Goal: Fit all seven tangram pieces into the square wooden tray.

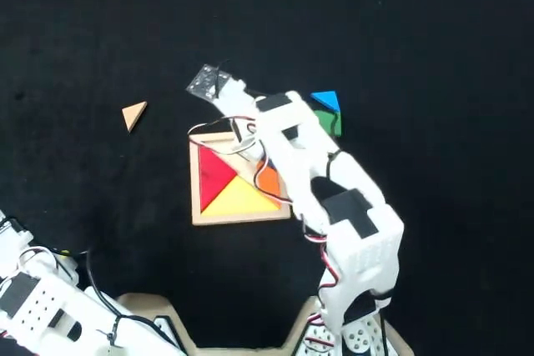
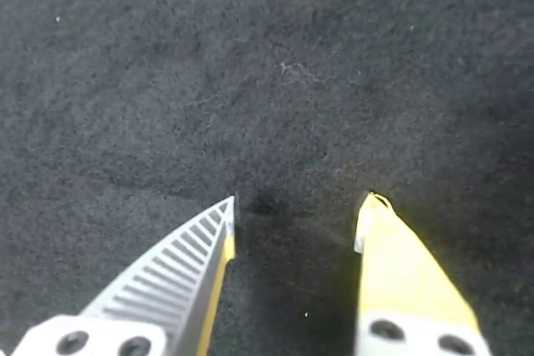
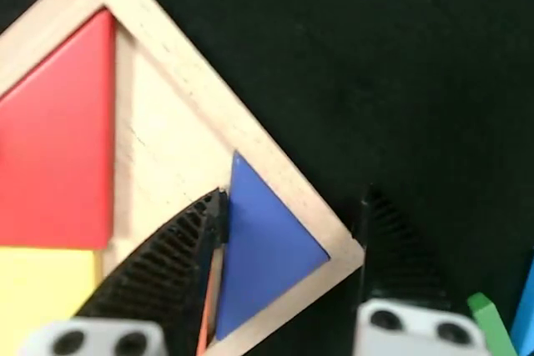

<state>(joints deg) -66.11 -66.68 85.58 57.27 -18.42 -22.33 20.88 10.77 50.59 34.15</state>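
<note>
The square wooden tray [image 1: 198, 206] lies mid-table and holds a red triangle [image 1: 215, 174], a yellow triangle [image 1: 242, 200] and an orange piece [image 1: 269, 179]. My right arm stretches over the tray's far right corner. In the right wrist view my right gripper [image 3: 294, 198] is open over that corner of the tray [image 3: 179, 72]. A dark blue triangle [image 3: 263, 248] lies there against the rim, one finger touching its edge and the other outside the tray. My left gripper [image 2: 299, 202] is open above bare black cloth. A tan triangle [image 1: 133, 114] lies far left.
A light blue triangle [image 1: 326, 102] and a green piece [image 1: 331, 122] lie on the cloth just right of the tray's far corner, close to my right arm. My left arm [image 1: 37, 298] is folded at the near left corner. Black cloth covers the table.
</note>
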